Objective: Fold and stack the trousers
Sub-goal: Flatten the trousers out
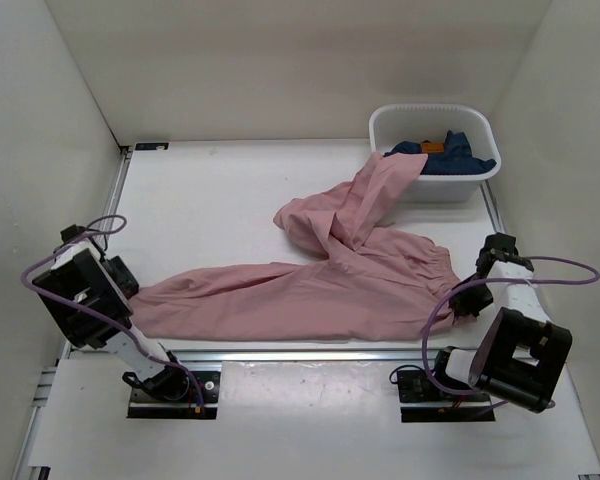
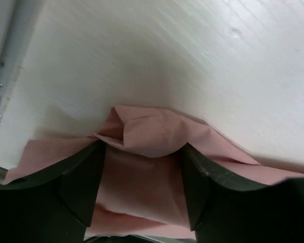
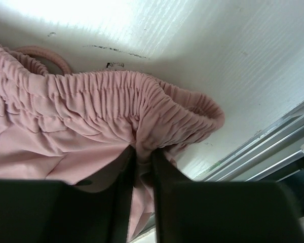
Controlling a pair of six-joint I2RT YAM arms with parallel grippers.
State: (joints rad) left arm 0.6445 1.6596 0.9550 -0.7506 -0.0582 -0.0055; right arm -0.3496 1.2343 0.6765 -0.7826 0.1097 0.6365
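The dusty-pink trousers (image 1: 310, 290) lie spread across the table. One leg runs left along the near edge; the other reaches back and drapes against the white basket. My left gripper (image 1: 130, 285) is at the left leg's end. In the left wrist view its fingers (image 2: 86, 177) stand wide apart with the pink leg end (image 2: 147, 131) lying between them. My right gripper (image 1: 470, 300) is at the waist on the right. In the right wrist view it (image 3: 143, 152) is shut on the gathered elastic waistband (image 3: 91, 101), with a drawstring loop (image 3: 40, 53) behind.
A white basket (image 1: 435, 190) stands at the back right and holds dark blue garments (image 1: 455, 155) with an orange patch. White walls close in the table on three sides. A metal rail (image 1: 300, 355) runs along the near edge.
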